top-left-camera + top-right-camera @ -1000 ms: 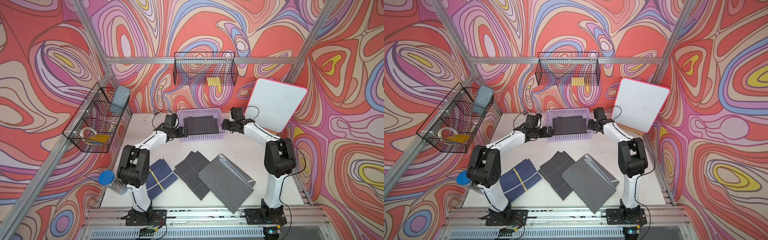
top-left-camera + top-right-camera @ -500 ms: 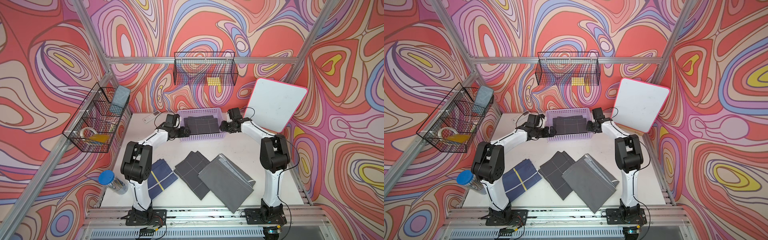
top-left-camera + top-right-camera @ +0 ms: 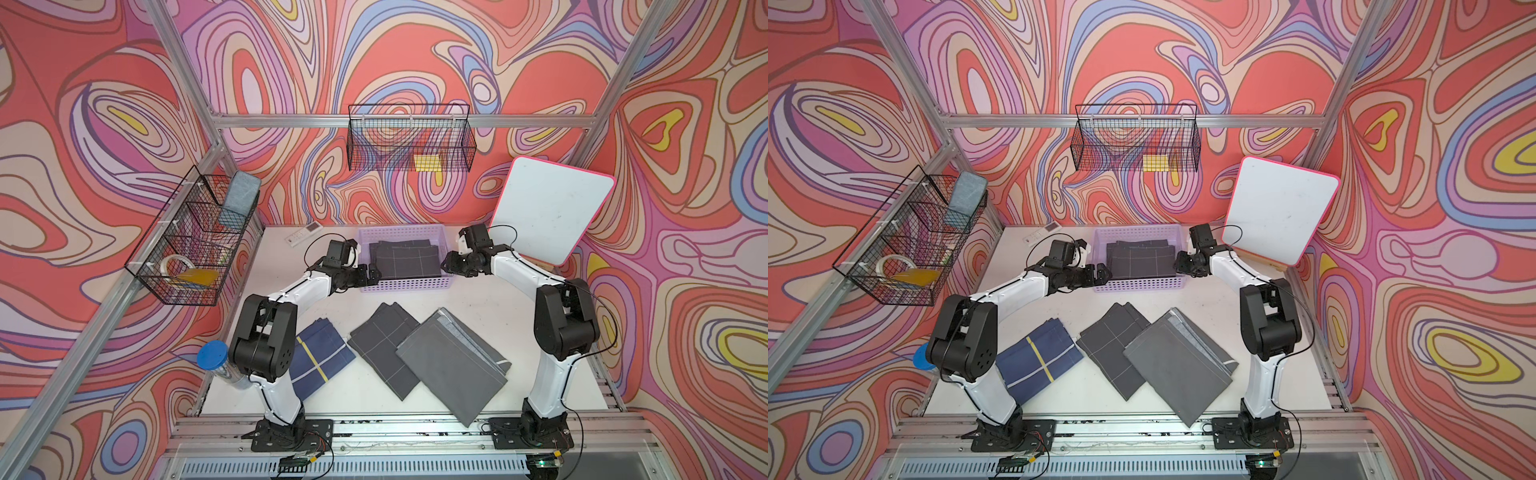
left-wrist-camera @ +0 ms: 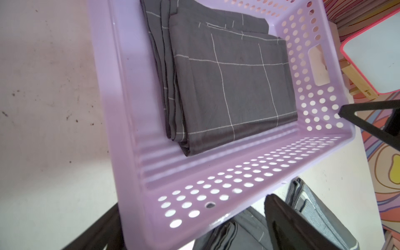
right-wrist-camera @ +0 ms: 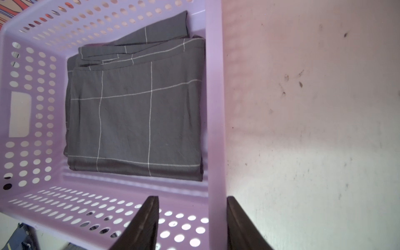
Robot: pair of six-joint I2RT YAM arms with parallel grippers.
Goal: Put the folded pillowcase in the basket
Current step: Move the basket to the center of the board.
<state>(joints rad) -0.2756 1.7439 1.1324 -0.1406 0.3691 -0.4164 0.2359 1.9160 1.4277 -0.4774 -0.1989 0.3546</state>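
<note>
Evidently the placing is done: in a top view the folded pillowcase lies flat inside the basket, which sits by the back edge of the table, with the left fingers at its corner toward the table's left edge and the right fingers at the opposite end wall. From the left wrist, the left fingers stand spread wide and empty, a corner of the basket between them. From the right wrist, the right fingers are about half spread and straddle the wall of the basket, one inside, one outside, clamping nothing; the pillowcase rests close against that wall. Backing out well, I judge, means lifting both pairs straight up first, so neither drags the basket or snags cloth.
</note>
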